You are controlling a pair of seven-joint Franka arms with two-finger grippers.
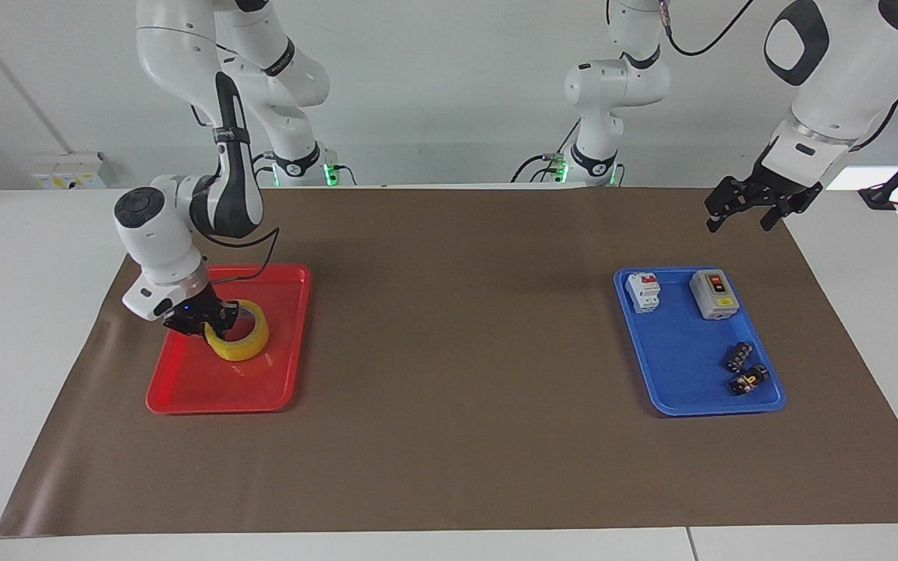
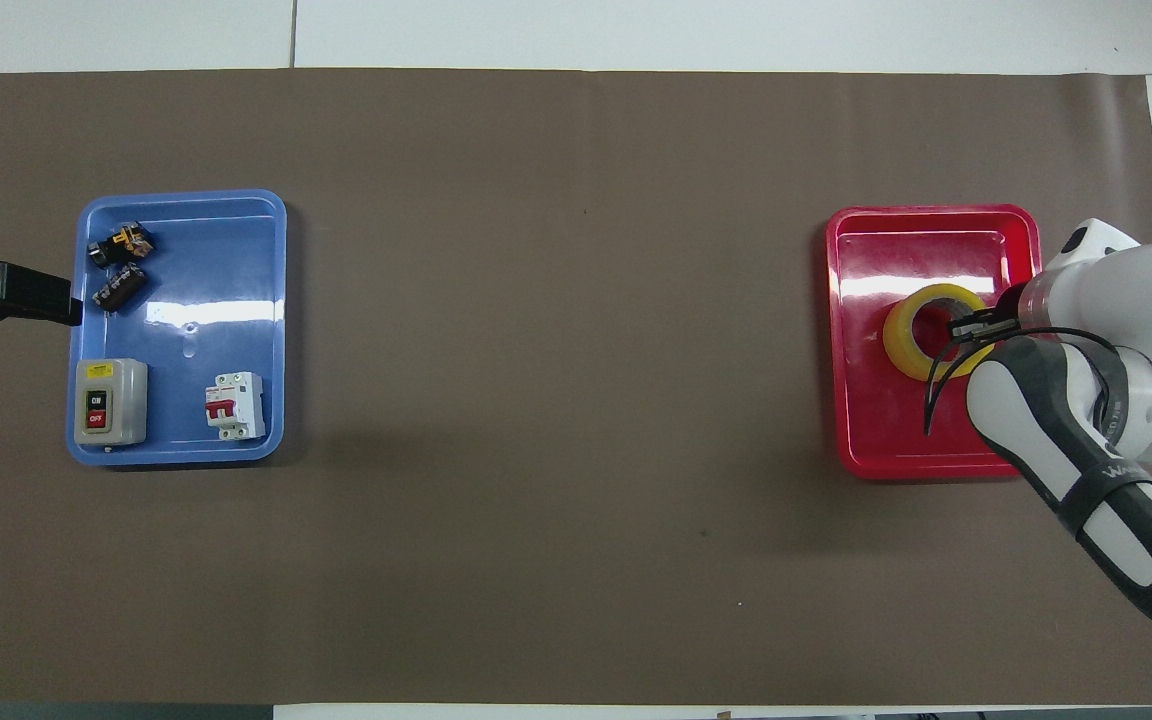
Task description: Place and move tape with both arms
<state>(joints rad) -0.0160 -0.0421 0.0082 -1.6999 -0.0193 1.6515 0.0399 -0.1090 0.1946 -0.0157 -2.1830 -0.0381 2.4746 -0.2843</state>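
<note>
**Set the tape down in the red tray before you let go**

Your right gripper [image 1: 211, 319] is pinching the wall of the tape [image 1: 240, 333], one finger inside the ring and one outside, over the red tray [image 1: 184, 393] at the right arm's end of the table. The roll looks tilted and barely off the tray floor, so lower it the last bit onto the tray floor before you open the fingers, and keep the grip firm until then, since the smooth roll may swing or slip.

Your left gripper [image 1: 749, 204] waits with fingers spread over the mat's edge near the blue tray [image 1: 683, 389]. That tray holds a switch box [image 1: 713, 294], a breaker [image 1: 643, 291] and two small black connectors [image 1: 743, 368]. The brown mat [image 1: 457, 351] between the trays offers an open path.
</note>
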